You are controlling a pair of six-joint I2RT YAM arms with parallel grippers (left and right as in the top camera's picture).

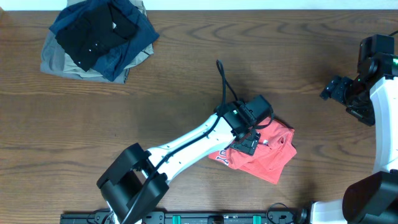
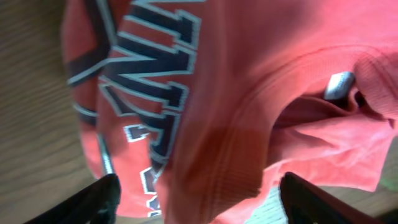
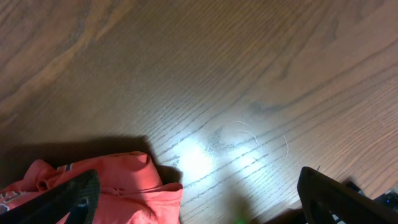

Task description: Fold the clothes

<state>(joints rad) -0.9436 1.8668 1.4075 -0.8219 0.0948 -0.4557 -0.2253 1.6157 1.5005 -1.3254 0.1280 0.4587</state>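
The coral-red T-shirt (image 1: pixel 268 157) lies crumpled on the wooden table, right of centre near the front. My left gripper (image 1: pixel 250 140) is directly over its left part, open, fingers spread wide. In the left wrist view the shirt (image 2: pixel 249 74) fills the frame, with its white-outlined lettering (image 2: pixel 149 81), neck opening and white label (image 2: pixel 339 84); a raised fold of cloth sits between the open fingers (image 2: pixel 199 208). My right gripper (image 1: pixel 331 91) is open and empty, raised at the right side, well apart from the shirt. The shirt's edge shows in the right wrist view (image 3: pixel 118 190) at lower left, beside the open fingers (image 3: pixel 199 202).
A pile of folded black, navy and grey-blue garments (image 1: pixel 99 38) sits at the back left corner. Bare wooden tabletop (image 1: pixel 186 81) lies between the pile and the shirt. The right arm's forearm and elbow show at the right edge.
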